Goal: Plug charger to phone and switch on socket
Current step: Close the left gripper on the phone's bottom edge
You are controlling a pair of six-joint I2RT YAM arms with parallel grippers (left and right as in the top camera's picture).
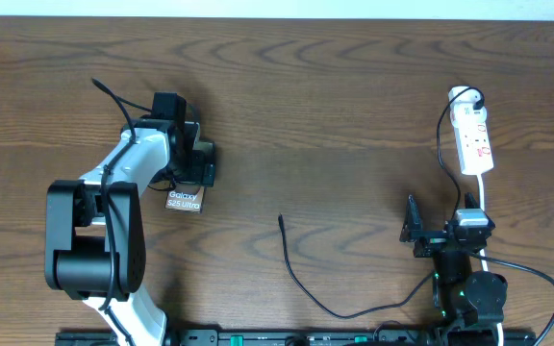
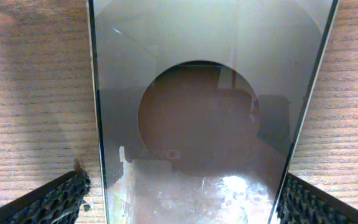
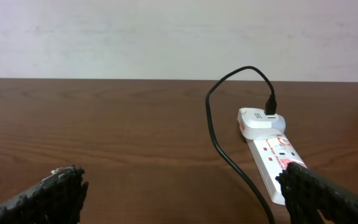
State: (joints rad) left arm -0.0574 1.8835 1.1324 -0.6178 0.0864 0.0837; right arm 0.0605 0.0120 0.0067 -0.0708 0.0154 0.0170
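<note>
The phone, a brown slab with white "Galaxy S25 Ultra" lettering, lies on the table at the left, its far part hidden under my left gripper. In the left wrist view the phone fills the space between the open fingers of the left gripper, which straddle its long edges. The charger's black cable tip lies free mid-table. The cable runs to a white adapter plugged into the socket strip, which also shows in the right wrist view. My right gripper is open and empty, short of the strip.
The cable loops along the table's front edge toward the right arm's base. The strip's white lead runs down past the right gripper. A pale wall stands behind the table.
</note>
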